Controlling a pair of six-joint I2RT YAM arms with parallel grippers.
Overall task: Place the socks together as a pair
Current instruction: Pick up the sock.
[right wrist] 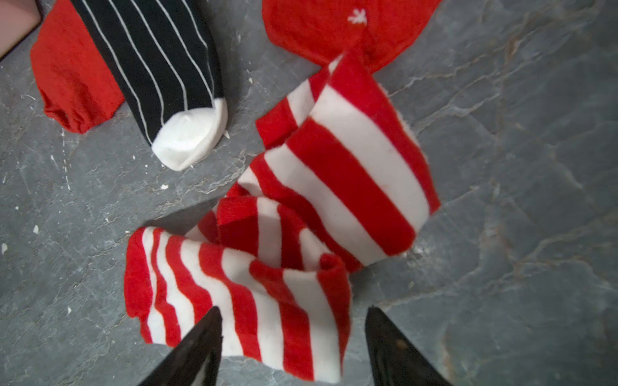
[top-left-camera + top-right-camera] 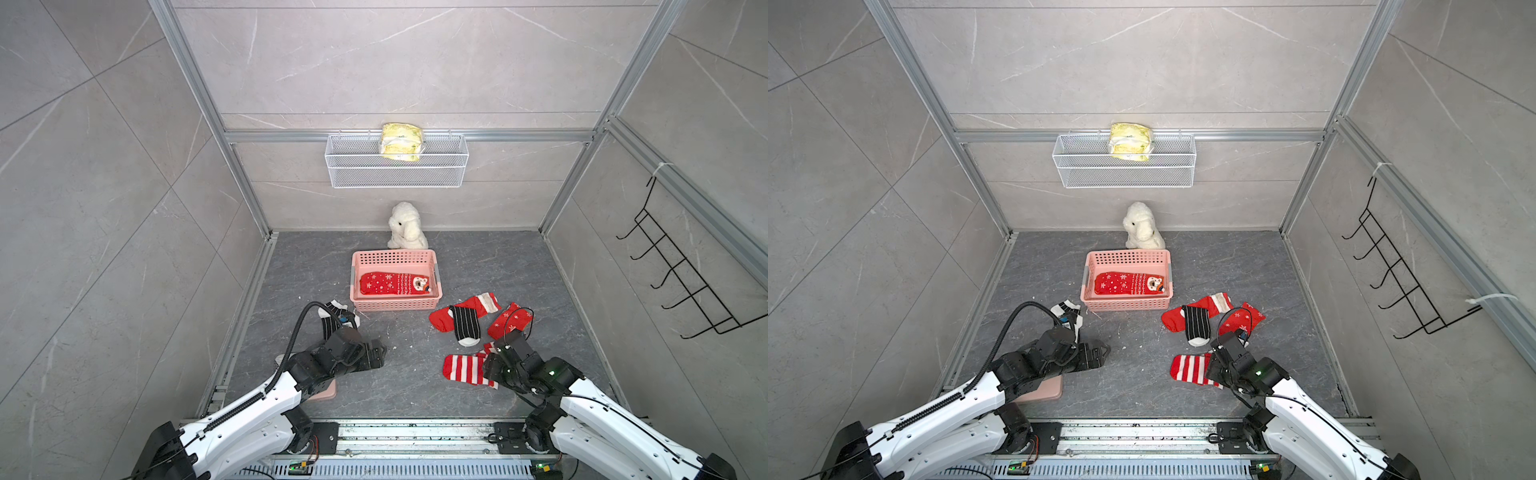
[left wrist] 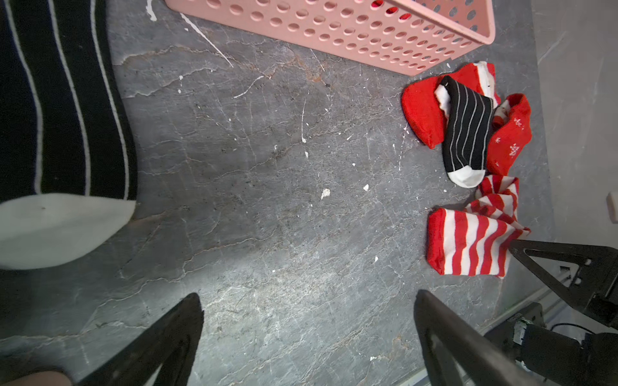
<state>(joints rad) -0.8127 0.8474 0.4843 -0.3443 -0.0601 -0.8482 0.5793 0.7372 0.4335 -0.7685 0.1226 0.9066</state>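
- Pink basket [image 2: 397,306] sits mid-floor. A face sock [image 2: 392,284], red with snowflakes, lies flat inside it, lengthwise left to right.
- Left black sock [image 2: 332,322], thin white stripes and a white toe, lies on the floor [image 2: 415,386] just near-left of the basket. The left arm partly covers it.
- Right cluster, near-right of the basket:
  - A red sock [image 2: 442,319] with a pale cuff.
  - The right black sock [image 2: 465,326] lies across the red sock, white toe pointing near.
  - A snowflake sock [image 2: 509,322] lies just right of these. Whether it touches them is unclear.
- Striped socks [image 2: 463,368], red and white, lie nearer than the cluster, close to the black toe. There appear to be two: one lies flat, the other is crumpled against its far-right end [image 1: 351,167].
- Right gripper [image 1: 294,310] is at the right end of the flat striped sock. Its fingers are apart and straddle the cuff edge. The left wrist view shows one fingertip [image 3: 513,244] at the fabric. No pinch is seen.
- Left gripper [image 3: 309,299] hovers over bare floor between the left black sock and the striped socks. Its fingers are spread wide and hold nothing.
- Plush toy [image 2: 407,226] sits against the far wall, behind the basket.
- Wire shelf [image 2: 397,174] on the far wall holds a yellow pack [image 2: 401,141].
- Black hook rack [image 2: 681,270] hangs on the right wall.
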